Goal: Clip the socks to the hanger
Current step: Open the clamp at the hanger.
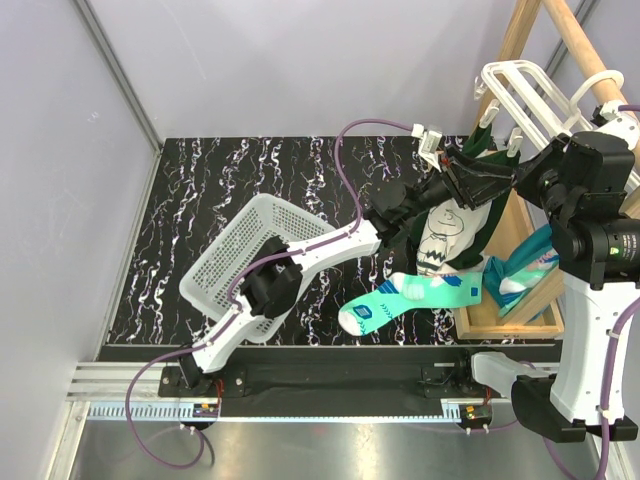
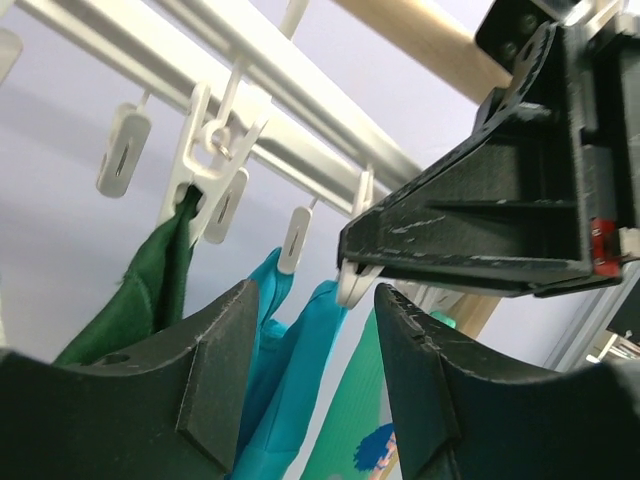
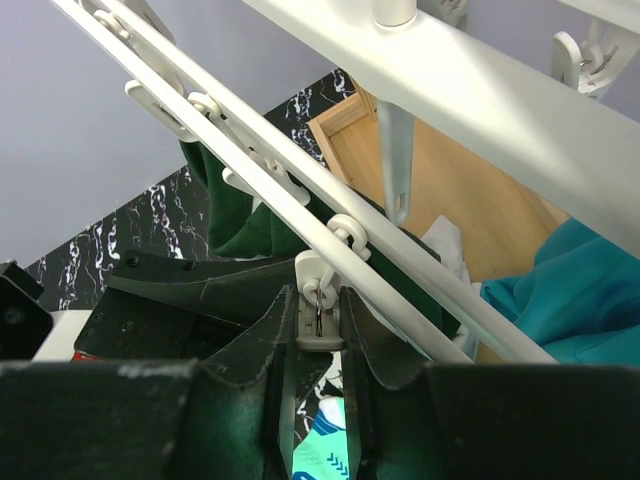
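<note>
The white hanger (image 1: pixel 520 85) leans on the wooden rack at the back right; its bars and clips also show in the right wrist view (image 3: pixel 480 110) and the left wrist view (image 2: pixel 290 90). One mint-green sock (image 1: pixel 410 295) lies on the marble table below it and shows between the right fingers (image 3: pixel 325 455). My right gripper (image 1: pixel 524 171) is shut on a white dangling clip (image 3: pixel 320 325), squeezing it. My left gripper (image 1: pixel 415 200) is raised just left of it, open and empty (image 2: pixel 318 300). A mint piece with a blue patch (image 2: pixel 372 440) hangs beyond its jaws.
A dark green cloth (image 1: pixel 470 225) hangs from one clip (image 2: pixel 150 290). Teal cloth (image 1: pixel 525 270) hangs over the wooden rack's base (image 1: pixel 505 320). The wooden pole (image 1: pixel 585 40) runs overhead. A white mesh basket (image 1: pixel 235 250) stands upright on the table's left.
</note>
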